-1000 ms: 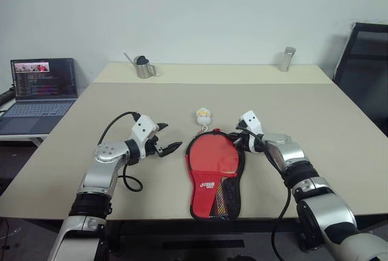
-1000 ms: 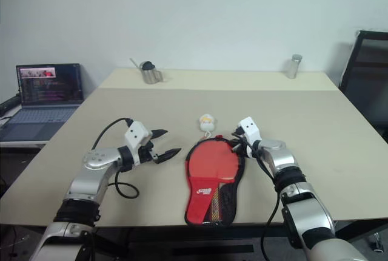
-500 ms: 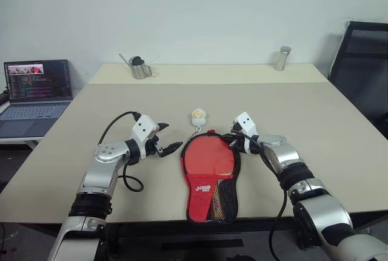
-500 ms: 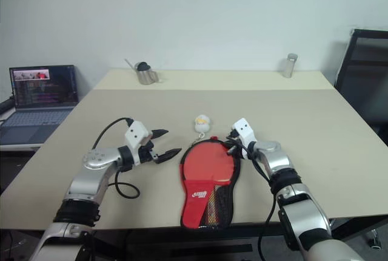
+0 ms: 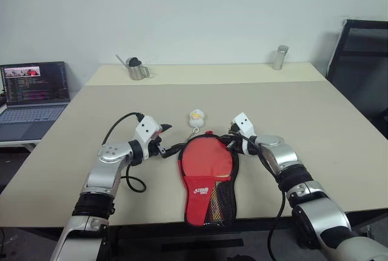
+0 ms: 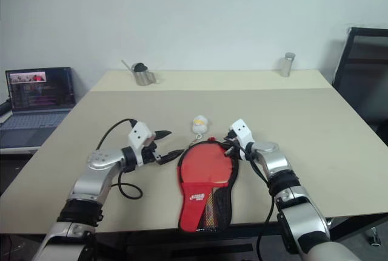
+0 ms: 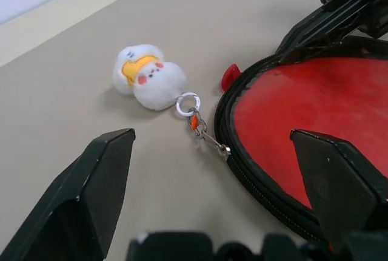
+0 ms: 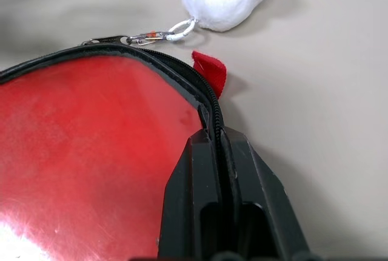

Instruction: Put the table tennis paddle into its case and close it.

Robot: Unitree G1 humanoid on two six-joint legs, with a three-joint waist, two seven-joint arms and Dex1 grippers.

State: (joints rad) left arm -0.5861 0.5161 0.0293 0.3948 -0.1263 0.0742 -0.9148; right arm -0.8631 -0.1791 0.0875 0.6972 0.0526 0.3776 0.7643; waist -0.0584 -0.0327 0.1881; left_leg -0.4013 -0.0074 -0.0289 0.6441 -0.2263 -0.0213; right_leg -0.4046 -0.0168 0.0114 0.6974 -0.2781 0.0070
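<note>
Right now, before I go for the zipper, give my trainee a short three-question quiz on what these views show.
1. True or false: the right end effector is shut on the rim of the case.
2. How does the left end effector stand? A) shut on the plush charm B) open, holding nothing C) shut on the zipper pull
3. Fill in: the table tennis paddle lies inside the ____.

Key
1. True: its fingers pinch the zipper edge beside the small red tab.
2. B: both fingers are spread wide, with the plush charm and zipper pull lying ahead of them.
3. case.
</note>
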